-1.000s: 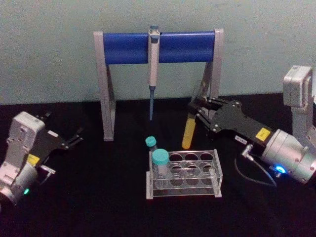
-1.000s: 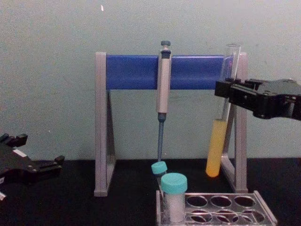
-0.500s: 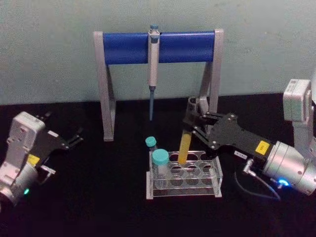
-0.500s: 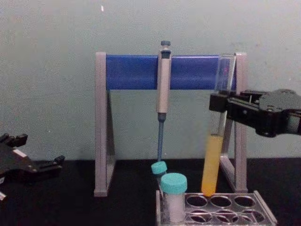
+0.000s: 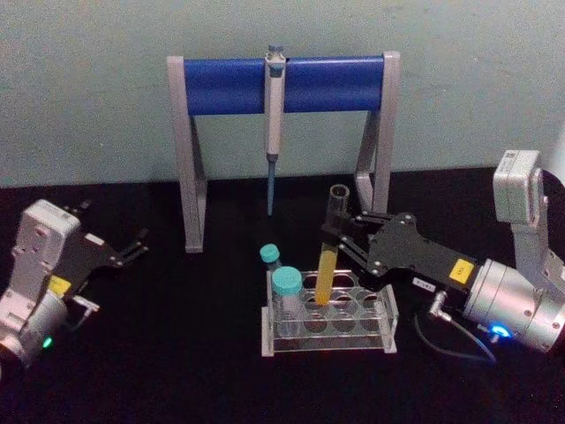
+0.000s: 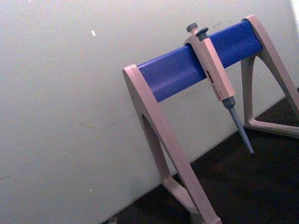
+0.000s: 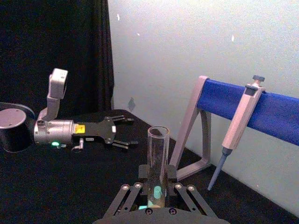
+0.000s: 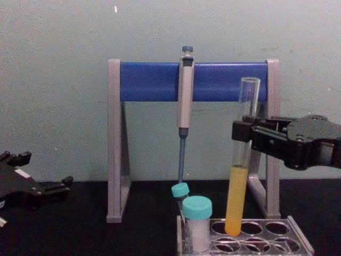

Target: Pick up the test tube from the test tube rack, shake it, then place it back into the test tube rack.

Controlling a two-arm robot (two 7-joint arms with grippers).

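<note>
No text can be read. One yellow label (image 5: 460,270) sits behind the fingers of the right gripper (image 5: 335,237), another label (image 5: 58,285) behind the fingers of the left gripper (image 5: 139,245); their print is too small to read.

The test tube (image 5: 327,269) was held over the test tube rack (image 5: 353,343), right of two vials (image 5: 285,284); the stand (image 5: 229,86) rose behind them.

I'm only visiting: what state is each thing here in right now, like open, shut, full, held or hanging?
test tube, uncapped, yellow liquid in its lower part, held, lower end just above a rack hole.
right gripper, shut on the test tube.
left gripper, open, idle at the left.
test tube rack, level, most holes empty.
teal-capped vials, capped, upright.
pipette, hanging tip-down from the stand.
</note>
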